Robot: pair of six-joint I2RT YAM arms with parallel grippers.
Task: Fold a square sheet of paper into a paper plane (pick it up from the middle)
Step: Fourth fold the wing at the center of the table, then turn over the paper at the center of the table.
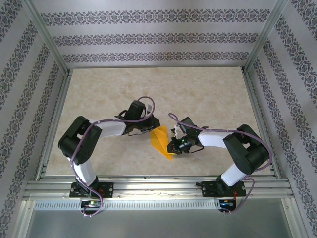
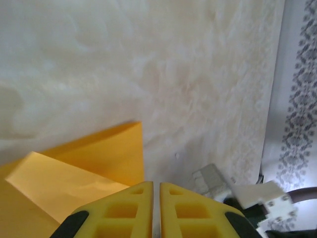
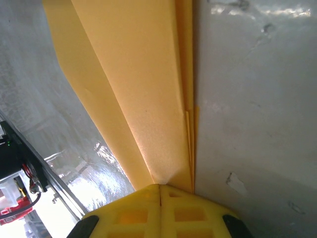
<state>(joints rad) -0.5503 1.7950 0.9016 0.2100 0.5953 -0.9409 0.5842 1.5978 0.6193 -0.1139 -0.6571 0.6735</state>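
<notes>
we are partway through. the paper (image 1: 159, 139) is not a flat square: from above it is a tapering wedge, broad at the far end and narrowing to a point toward the near edge. it sits mid-table (image 1: 208, 94) between the two arms. in the right wrist view several layers stack along one long straight crease, so we judge that some folds are already made. the shape looks too wide for a slim dart, so the wing folds and final shaping seem left to do.

the right gripper (image 1: 172, 147) is clamped on the paper's narrow end, the layers running straight into the seam between its fingers. the left gripper (image 1: 147, 130) sits at the paper's far left corner, all but closed, with only a slit showing. the paper lies beside and beneath it, and we cannot tell whether any of it is nipped.
</notes>
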